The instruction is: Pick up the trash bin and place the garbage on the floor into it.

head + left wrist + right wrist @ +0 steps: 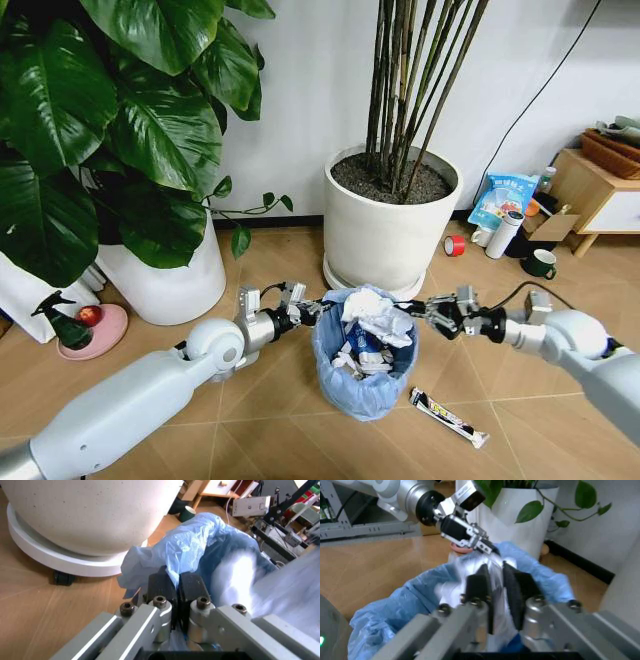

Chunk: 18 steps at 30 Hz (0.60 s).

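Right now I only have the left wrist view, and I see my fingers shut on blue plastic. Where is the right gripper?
Observer: The right gripper is at the right rim of the trash bin, directly across from the left gripper.
Operator: Is it gripping anything?
Observer: In the right wrist view its fingers are pinched close on crumpled white trash.
Operator: Any garbage on the floor?
Observer: One long dark snack wrapper lies on the floor just beside the bin, on the robot's right.
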### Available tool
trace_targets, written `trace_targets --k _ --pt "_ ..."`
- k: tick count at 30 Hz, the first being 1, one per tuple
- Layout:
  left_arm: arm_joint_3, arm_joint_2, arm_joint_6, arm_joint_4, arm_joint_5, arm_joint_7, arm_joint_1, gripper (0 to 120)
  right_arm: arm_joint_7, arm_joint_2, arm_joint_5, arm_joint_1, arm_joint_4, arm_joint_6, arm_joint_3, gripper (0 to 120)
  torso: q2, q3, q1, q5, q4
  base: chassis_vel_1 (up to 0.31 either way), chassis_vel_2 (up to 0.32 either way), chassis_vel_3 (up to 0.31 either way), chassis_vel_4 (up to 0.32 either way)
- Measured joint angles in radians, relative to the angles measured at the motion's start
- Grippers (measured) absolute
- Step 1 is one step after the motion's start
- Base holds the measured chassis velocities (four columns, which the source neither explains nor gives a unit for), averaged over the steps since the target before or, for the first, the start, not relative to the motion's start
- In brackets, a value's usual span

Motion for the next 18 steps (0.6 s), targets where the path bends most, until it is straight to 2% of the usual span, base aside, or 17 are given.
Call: trace_targets --k 1,3,5,8,11,13,14,18 --pt "0.000 0.000 0.000 0.000 0.000 0.000 0.000 0 0.000 0.000 0.000 0.000 0.000 0.000 0.000 15 0.000 0.000 0.000 0.0000 0.0000 0.000 0.000 0.000 0.000" --pt "-0.001 -0.001 0.002 -0.005 -0.006 -0.004 -0.003 0 -0.001 0.010 -0.007 0.008 -0.009 0.001 -0.016 25 0.000 0.000 0.000 0.0001 0.0000 0.000 0.000 0.000 0.000" --pt "-0.002 -0.001 0.002 -0.006 -0.007 -0.004 -0.004 0 -0.001 0.011 -0.009 0.009 -0.012 0.001 -0.021 28 0.000 0.000 0.000 0.0001 -0.0001 0.000 0.000 0.000 0.000" --pt "-0.009 0.001 0.003 -0.006 -0.009 -0.006 -0.006 0 -0.001 0.016 -0.007 0.011 -0.014 0.002 -0.024 43 0.000 0.000 0.000 0.0001 -0.0001 0.000 0.000 0.000 0.000" --pt "-0.011 -0.001 0.003 -0.002 -0.009 -0.007 -0.005 0 0.002 0.019 0.007 0.012 -0.010 0.002 -0.020 50 0.000 0.000 0.000 0.0002 -0.0001 0.000 0.000 0.000 0.000" --pt "-0.017 0.000 0.003 0.001 -0.009 -0.009 0.004 0 0.008 0.017 0.023 0.001 -0.001 0.002 0.009 61 0.000 0.000 0.000 0.0002 0.0002 0.000 0.000 0.000 0.000" --pt "-0.017 0.000 0.003 0.001 -0.009 -0.009 0.004 0 0.008 0.017 0.023 0.001 -0.001 0.002 0.009 61 0.000 0.000 0.000 0.0002 0.0002 0.000 0.000 0.000 0.000" --pt "-0.031 0.002 0.003 0.005 -0.004 -0.011 0.022 0 0.011 -0.007 0.045 -0.068 0.016 0.001 0.109 79 0.000 0.000 0.000 0.0001 -0.0001 0.000 0.000 0.000 0.000"
